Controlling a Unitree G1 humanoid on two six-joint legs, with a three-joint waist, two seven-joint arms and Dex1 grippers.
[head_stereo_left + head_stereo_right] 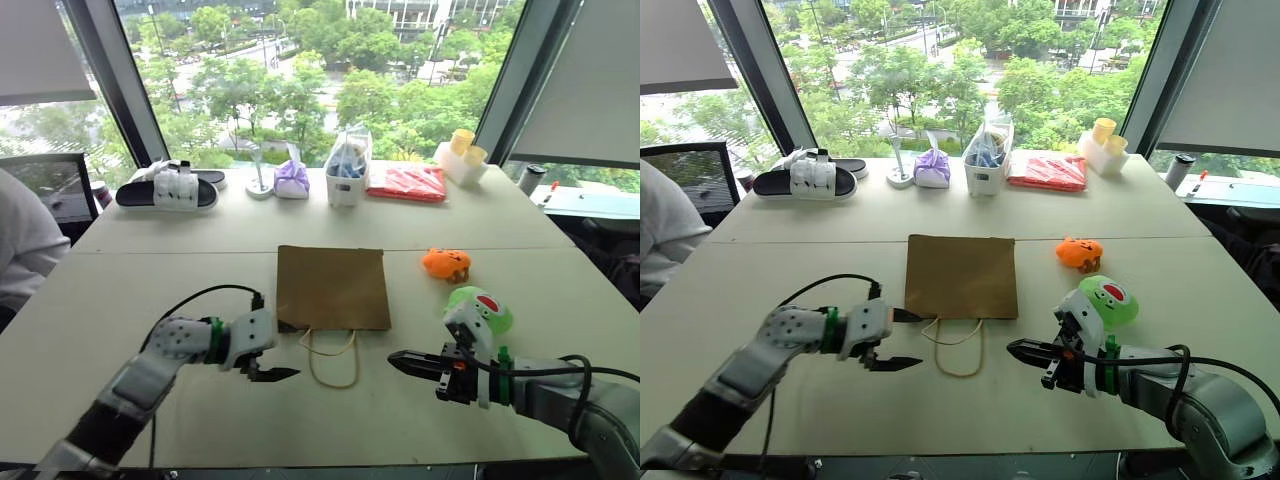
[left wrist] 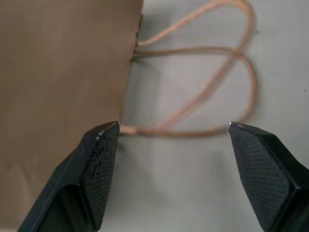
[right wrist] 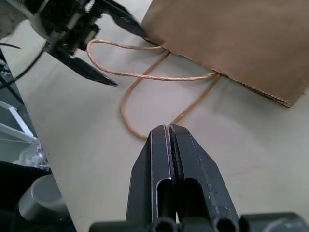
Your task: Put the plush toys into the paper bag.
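With the bag (image 1: 333,287) flat at frame centre and both toys (image 1: 446,264) right of it, I judge bag-opening underway: left gripper (image 1: 895,340) wide at the handles (image 1: 331,357), right gripper (image 1: 403,361) shut, empty; next, lift its mouth.

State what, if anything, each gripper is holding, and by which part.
Nothing is held. The left gripper is open beside the paper bag, by its cord handles, gripping nothing. The right gripper is shut and empty.
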